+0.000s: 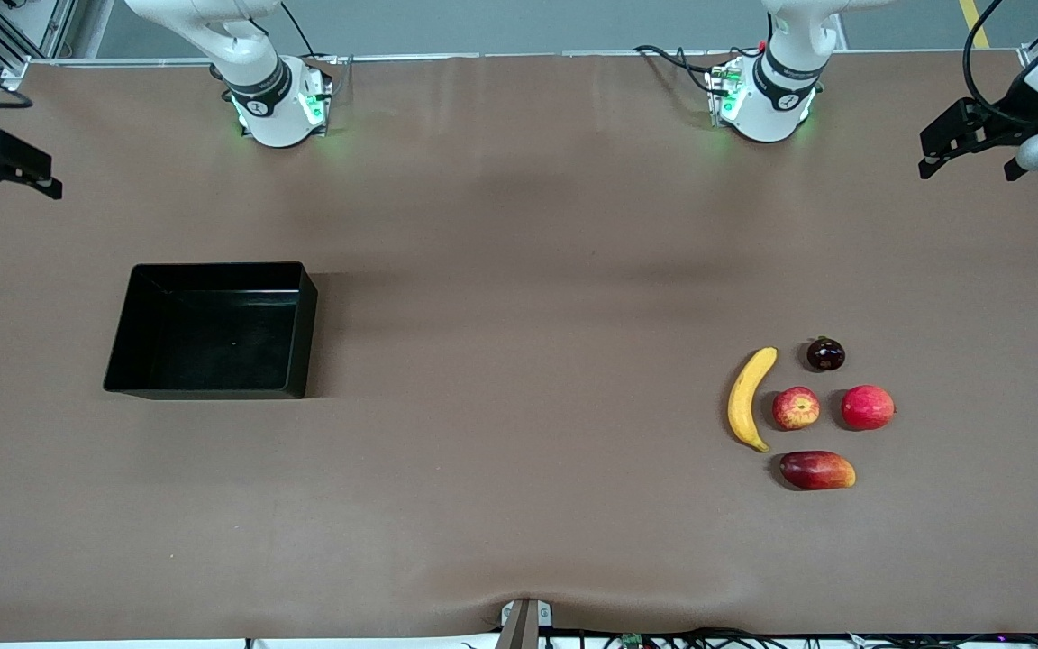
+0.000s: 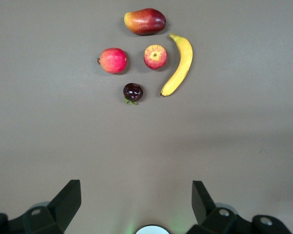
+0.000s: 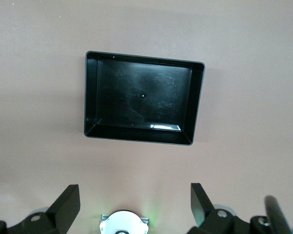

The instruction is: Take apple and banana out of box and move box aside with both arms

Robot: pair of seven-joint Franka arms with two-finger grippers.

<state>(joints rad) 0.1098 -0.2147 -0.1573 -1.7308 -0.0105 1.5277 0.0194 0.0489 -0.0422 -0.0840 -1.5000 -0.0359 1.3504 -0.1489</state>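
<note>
The banana is laid on the brown bench toward the left arm's end, with the streaked apple just beside it. A plain red fruit, a dark round fruit and a mango are grouped around the apple. The black box is set well apart, toward the right arm's end, with nothing in it. The left gripper and the right gripper are held spread above the bench's ends, nothing pinched.

Left tool – raised, fingers apart; right tool likewise.
</note>
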